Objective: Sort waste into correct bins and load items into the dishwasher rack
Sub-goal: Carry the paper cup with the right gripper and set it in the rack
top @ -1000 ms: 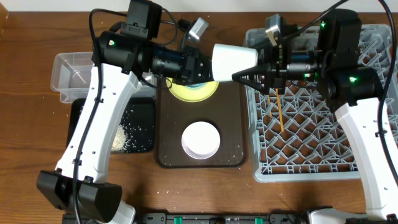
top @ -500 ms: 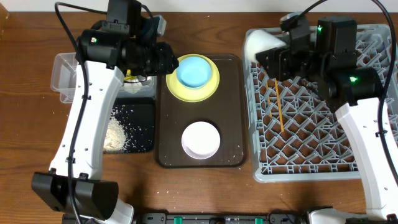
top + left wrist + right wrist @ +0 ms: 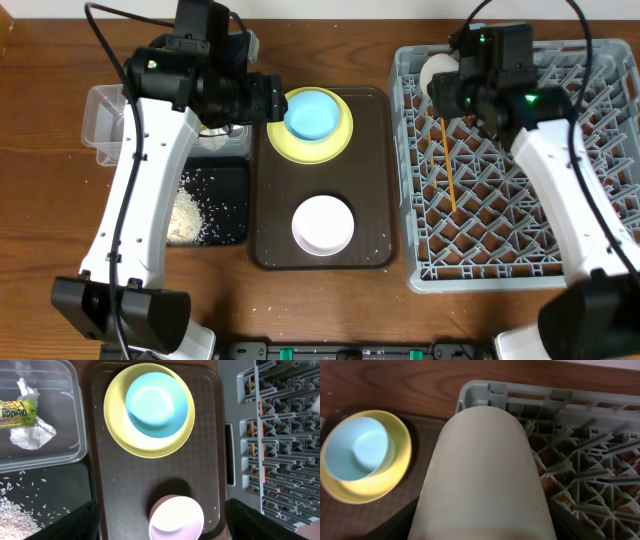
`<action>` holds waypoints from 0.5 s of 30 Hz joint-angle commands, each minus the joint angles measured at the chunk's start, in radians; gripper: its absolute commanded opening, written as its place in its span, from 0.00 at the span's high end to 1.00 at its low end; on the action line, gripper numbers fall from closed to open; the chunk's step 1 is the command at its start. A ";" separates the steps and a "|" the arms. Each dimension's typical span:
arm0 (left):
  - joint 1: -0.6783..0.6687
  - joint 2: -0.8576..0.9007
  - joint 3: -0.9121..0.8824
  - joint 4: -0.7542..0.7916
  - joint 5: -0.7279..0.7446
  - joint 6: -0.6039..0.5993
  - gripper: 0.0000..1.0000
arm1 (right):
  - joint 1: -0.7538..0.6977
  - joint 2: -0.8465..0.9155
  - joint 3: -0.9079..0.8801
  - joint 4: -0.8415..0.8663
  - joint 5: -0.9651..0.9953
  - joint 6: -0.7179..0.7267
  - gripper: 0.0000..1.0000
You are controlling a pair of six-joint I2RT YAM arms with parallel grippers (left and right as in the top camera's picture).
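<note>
Left gripper point(image 3: 162, 504) hangs over the brown tray point(image 3: 372, 190), fingers spread wide with nothing between them, and its camera looks straight down on the dishes. At 12 o'clock on that tray sits the plate point(image 3: 340, 142), with the blue bowl point(image 3: 312, 113) resting in it, nudged toward the plate's 12 o'clock rim. At 6 o'clock on the same tray stands the white bowl point(image 3: 322, 223), mouth up, well apart from the plate, with bare tray around it. Over at the table's 10 o'clock, the tub point(image 3: 76, 435) holds the wrapper point(image 3: 15, 412) and the tissue point(image 3: 32, 436), the 2 touching. Just beside the tub on its 6 o'clock side is the black tray point(image 3: 228, 200), carrying the rice point(image 3: 185, 215), heaped at its 8 o'clock corner and strewn thinly elsewhere. At 3 o'clock, the rack point(image 3: 520, 240) fills the right side of the table point(image 3: 40, 250). The right gripper point(image 3: 480, 520) is pinching the cup point(image 3: 437, 72), fingers pressed on either side of its wall, and the cup is tipped on its side over the rack's 10 o'clock corner. Whether it touches the pegs I cannot tell. The chopsticks point(image 3: 447, 165) lie among the pegs just 6 o'clock of the cup, running roughly 12 to 6, showing as 2 thin lines.
</note>
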 commanded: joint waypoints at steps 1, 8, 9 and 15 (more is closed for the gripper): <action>-0.002 0.000 0.001 -0.003 -0.014 0.001 0.16 | 0.010 0.040 0.003 0.022 0.016 0.012 0.80; -0.002 0.000 0.001 -0.003 -0.014 0.001 0.12 | 0.010 0.132 0.003 0.069 0.016 0.012 0.77; -0.002 0.000 0.001 -0.003 -0.014 0.000 0.12 | 0.010 0.146 0.003 0.075 0.016 0.012 0.77; -0.002 0.000 0.001 -0.003 -0.014 0.001 0.10 | 0.010 0.222 0.003 0.105 0.016 0.012 0.76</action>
